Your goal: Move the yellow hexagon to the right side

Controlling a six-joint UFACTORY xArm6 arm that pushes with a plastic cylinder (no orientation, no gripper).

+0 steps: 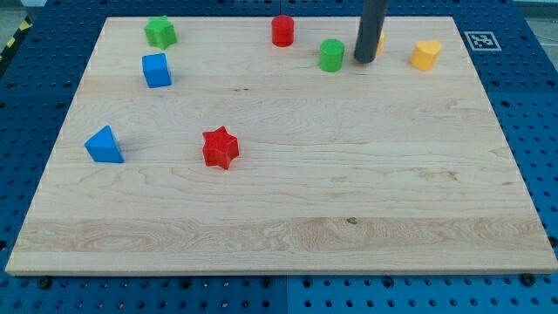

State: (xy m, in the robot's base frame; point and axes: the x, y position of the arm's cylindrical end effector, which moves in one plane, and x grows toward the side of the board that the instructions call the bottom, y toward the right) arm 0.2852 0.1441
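Observation:
My tip [364, 61] rests on the wooden board [288, 209] near the view's top, right of centre. A yellow block [381, 44], likely the yellow hexagon, is almost wholly hidden behind the rod; only a sliver shows at the rod's right edge. A second yellow block [425, 54], its shape unclear, sits further right, apart from the rod. A green cylinder [331, 55] stands just left of my tip, with a small gap between them.
A red cylinder [282, 30] is at the top centre. A green star [160, 32] and a blue cube [157, 70] are at the top left. A blue triangle [105, 145] and a red star [220, 147] lie at mid-left.

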